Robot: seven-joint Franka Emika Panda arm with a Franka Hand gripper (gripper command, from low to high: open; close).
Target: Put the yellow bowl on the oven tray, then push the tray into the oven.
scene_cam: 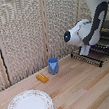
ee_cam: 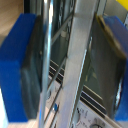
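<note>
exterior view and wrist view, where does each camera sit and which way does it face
Exterior view: off the arm, looking across the wooden table at the screen wall; shows the white arm and grabber at the oven rack.
Wrist view: on the wrist, looking past the blue-tipped fingers at metal bars of the oven rack between them.
Shared: the grabber and the oven rack.

blue cup (scene_cam: 53, 66), orange block (scene_cam: 42, 78), white plate (scene_cam: 29, 106) on wooden bench (scene_cam: 81, 89), all well apart from pincer (scene_cam: 85, 49), plate farthest.

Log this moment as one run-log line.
gripper: at rack edge | pads: astride a rack bar | oven: behind arm | plate: untouched
</note>
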